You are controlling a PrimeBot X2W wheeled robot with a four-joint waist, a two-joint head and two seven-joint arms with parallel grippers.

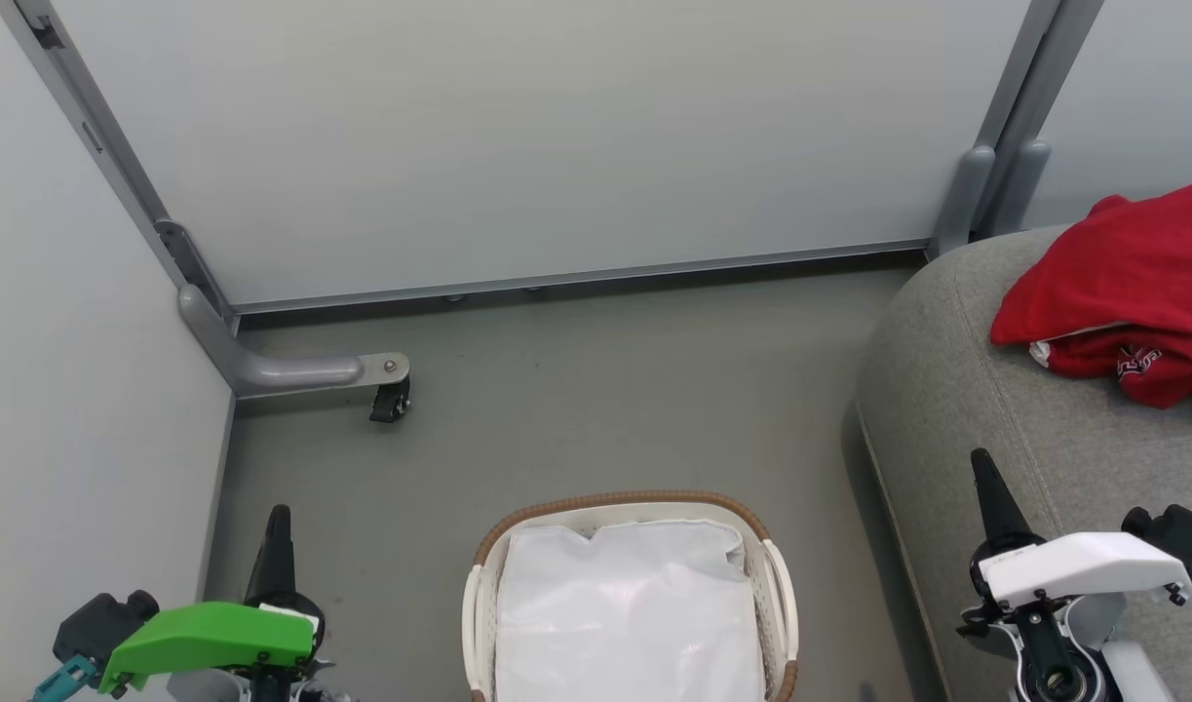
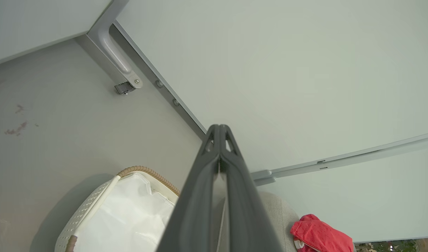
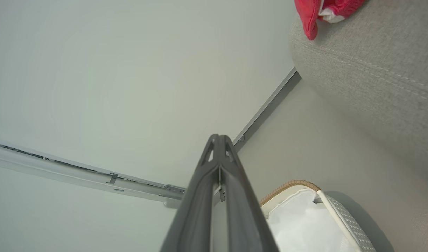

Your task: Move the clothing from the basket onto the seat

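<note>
Found the clothing (image 1: 1122, 283) bunched in a red heap on the seat (image 1: 956, 409), toward its far end and well apart from the basket (image 1: 634, 502). Looks soft, light and limp. Likely to sag and drape from any pinch, so best taken at a raised fold on top of the heap, not by the white trim tucked underneath. No red in the basket, just the white liner (image 1: 625, 604), so task judged not done. Left gripper (image 1: 279, 531) and right gripper (image 1: 985, 478) low at either side, fingers pressed together, pinching nothing.
</note>
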